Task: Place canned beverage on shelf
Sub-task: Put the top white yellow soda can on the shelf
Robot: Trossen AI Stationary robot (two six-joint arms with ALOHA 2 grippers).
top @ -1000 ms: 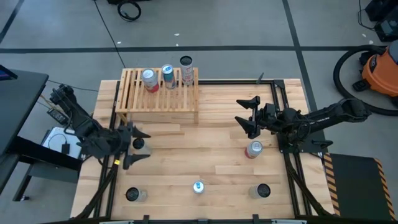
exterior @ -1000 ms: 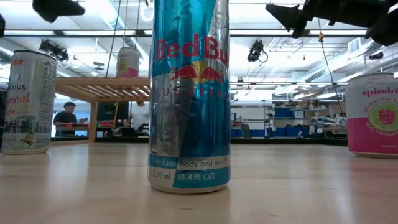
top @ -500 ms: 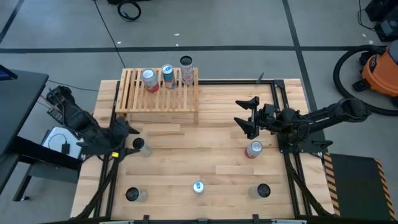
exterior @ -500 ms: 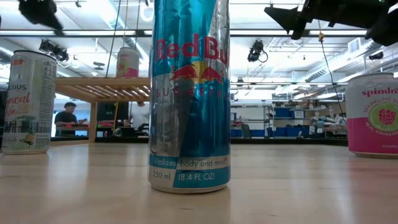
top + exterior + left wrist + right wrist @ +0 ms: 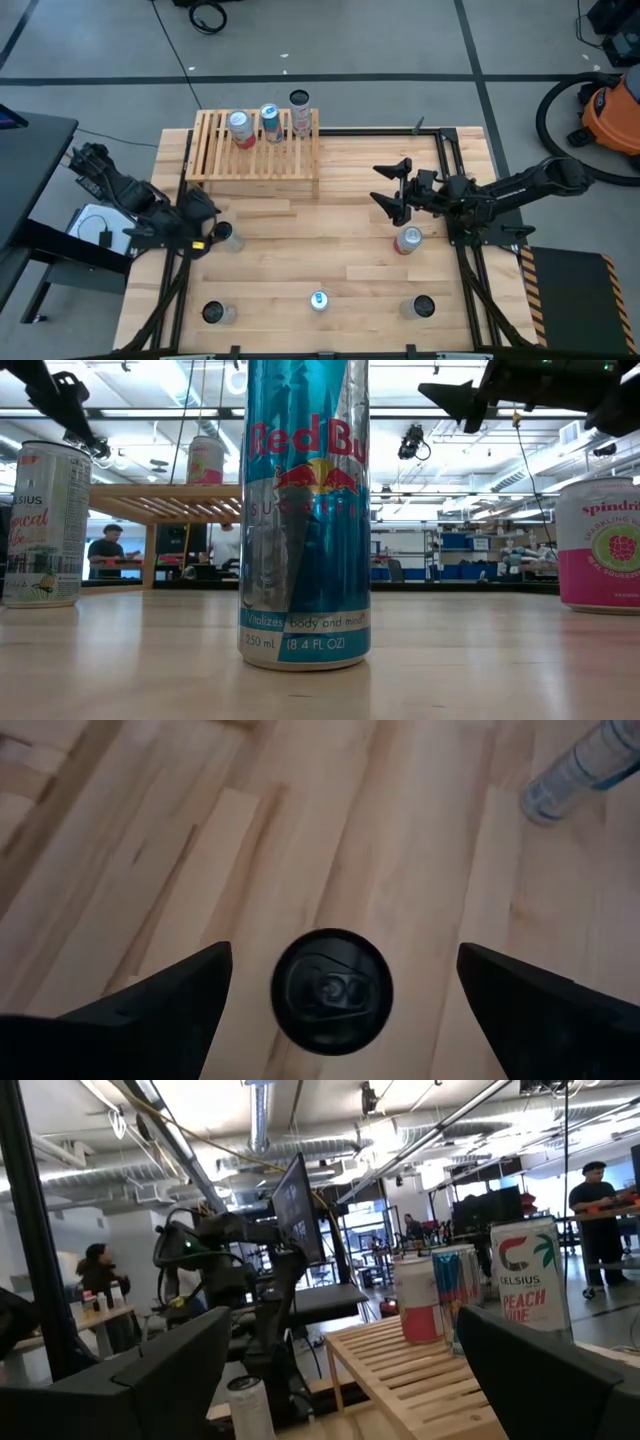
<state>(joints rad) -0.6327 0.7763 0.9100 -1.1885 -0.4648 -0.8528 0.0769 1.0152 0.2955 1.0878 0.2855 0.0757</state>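
Note:
The shelf (image 5: 255, 152), a low slatted wooden rack, stands at the table's far left with three cans (image 5: 270, 122) upright along its far edge. My left gripper (image 5: 206, 222) is open and tipped down over a black-topped can (image 5: 330, 988) standing near the table's left edge. Its fingers hang above that can without touching it. My right gripper (image 5: 385, 185) hangs open in the air at the right, pointing toward the shelf (image 5: 420, 1370). A red can (image 5: 408, 240) stands just below and nearer than it.
Several more cans stand along the near edge: one at the left (image 5: 213, 313), a blue Red Bull can (image 5: 318, 300) in the middle, one at the right (image 5: 422, 306). Bare planks lie between the shelf and these cans. An orange vacuum (image 5: 610, 110) sits on the floor beyond the right edge.
My left gripper has drawn back a little toward the table's left edge and tipped more steeply down over the black-topped can. It has stayed open. The cans have not moved.

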